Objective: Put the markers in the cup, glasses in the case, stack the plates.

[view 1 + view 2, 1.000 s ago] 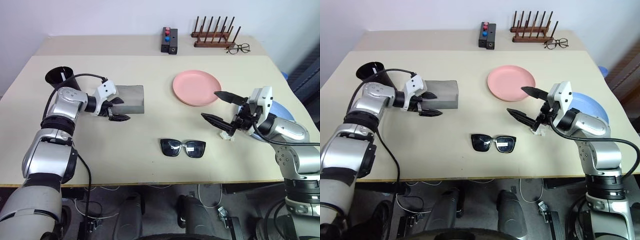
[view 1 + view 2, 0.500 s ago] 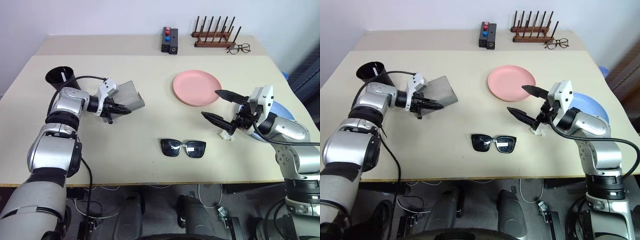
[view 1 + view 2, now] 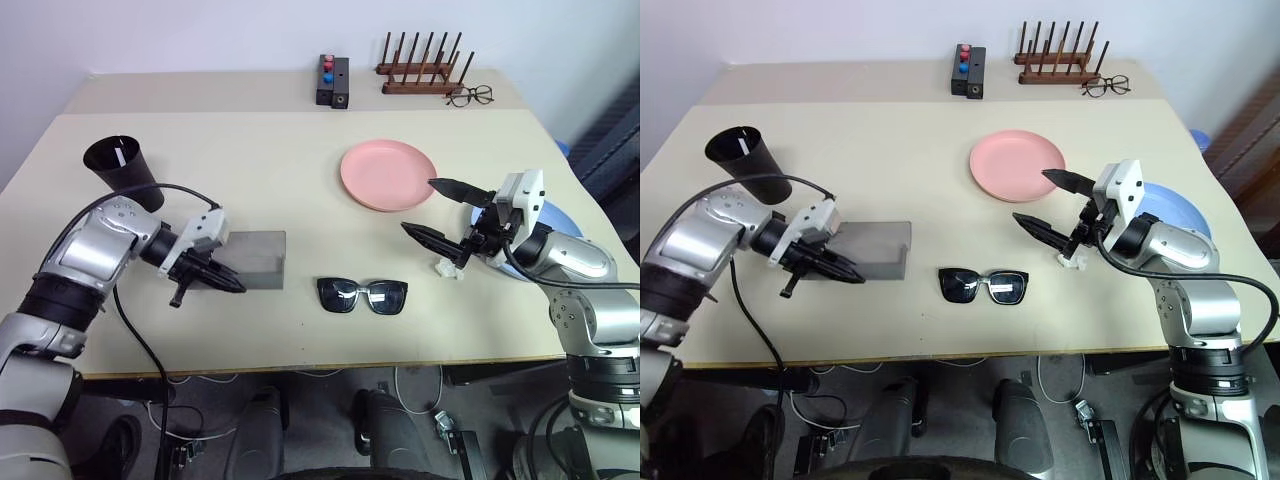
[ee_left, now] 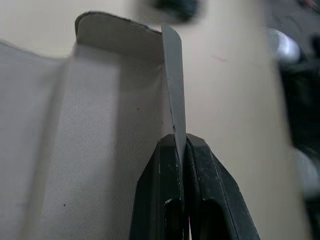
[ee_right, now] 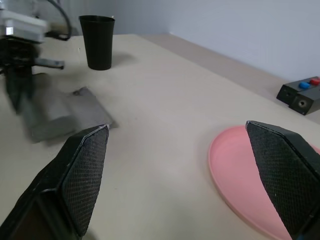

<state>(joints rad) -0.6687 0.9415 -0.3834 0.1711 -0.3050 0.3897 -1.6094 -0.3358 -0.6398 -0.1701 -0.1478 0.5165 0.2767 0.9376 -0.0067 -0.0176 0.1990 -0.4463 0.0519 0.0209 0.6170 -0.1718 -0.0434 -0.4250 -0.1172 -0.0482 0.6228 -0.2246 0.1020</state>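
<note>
Pinching the case (image 3: 247, 258) by its thin flap edge, my left gripper (image 3: 222, 282) is clamped tight. It looks light and floppy, likely to sag. My right gripper (image 3: 438, 212) hangs wide open.

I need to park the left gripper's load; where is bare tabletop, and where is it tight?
Free: the wide stretch between the black tapered cup and the salmon pink plate, and the near edge in front of the black-framed sunglasses. Tight: the grey fold-over case lies close beside the sunglasses, and the right gripper, open, crowds the pink and light blue plate.
</note>
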